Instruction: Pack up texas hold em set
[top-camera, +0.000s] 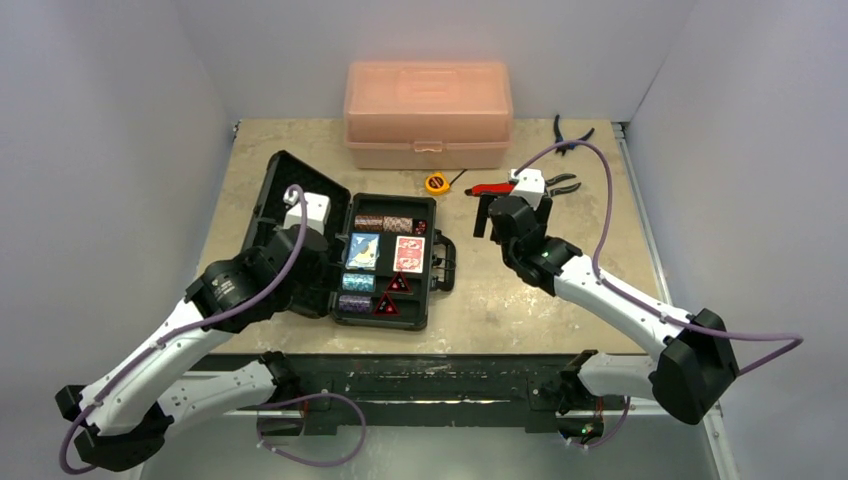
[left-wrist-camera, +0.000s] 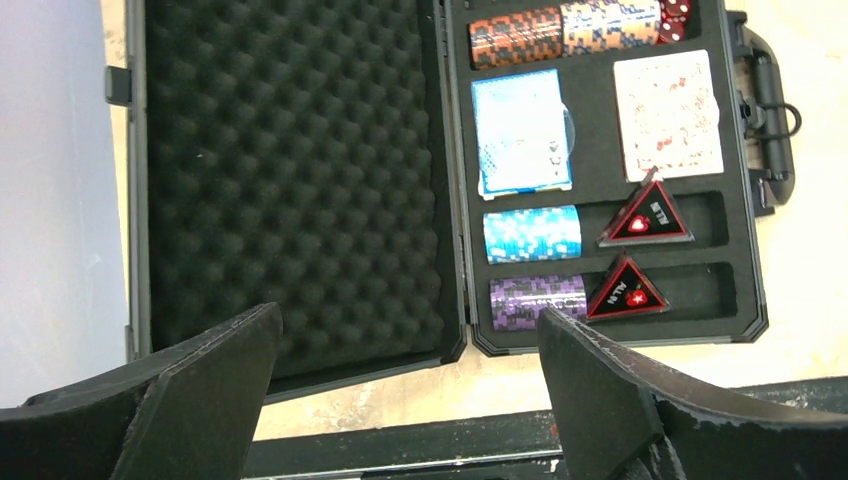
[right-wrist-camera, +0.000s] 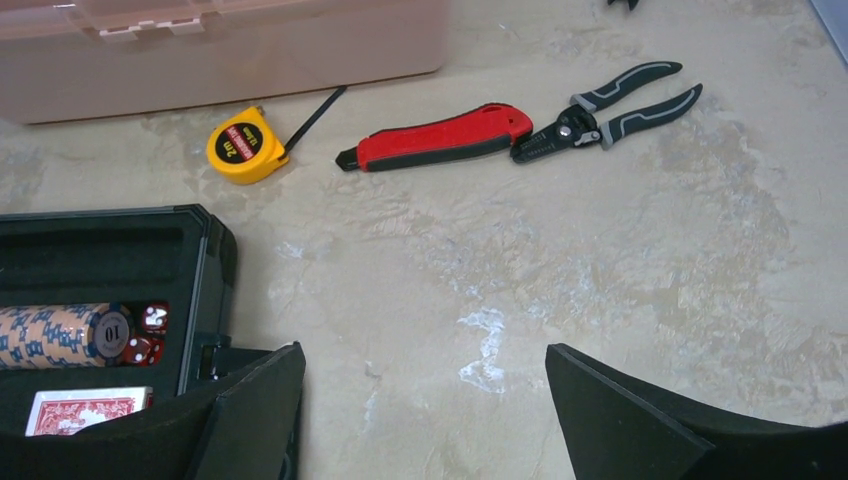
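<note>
Your case (top-camera: 281, 186) lies open on the table (top-camera: 520, 300), lid thrown out to the left and tray to the right. Its hinge, and the tray's long side, run from the near edge away toward the far wall. The handle (top-camera: 446, 262) points right, at your right arm.

The left wrist view gives you what the top view blurs. At the tray's far end sit an orange and a tan chip stack (left-wrist-camera: 560, 30) with red dice (left-wrist-camera: 675, 18). Next come the blue deck (left-wrist-camera: 522, 130) and red deck (left-wrist-camera: 668, 115). Nearest you are a blue stack (left-wrist-camera: 532, 233) and a purple stack (left-wrist-camera: 538, 298), each beside a black-red triangle (left-wrist-camera: 648, 215).

Your left gripper (left-wrist-camera: 408, 320) hangs over the case's near edge, fingers spread wide, nothing in them. From above, that arm covers much of the lid.

Your right gripper (right-wrist-camera: 425, 355) is just right of the case's far corner, fingers wide apart over bare table, empty. Only this view shows the tape measure (right-wrist-camera: 245, 145), red knife (right-wrist-camera: 440, 138) and pliers (right-wrist-camera: 610, 105) clearly, beyond the case. The orange box (top-camera: 428, 112) behind them is cut off here.
</note>
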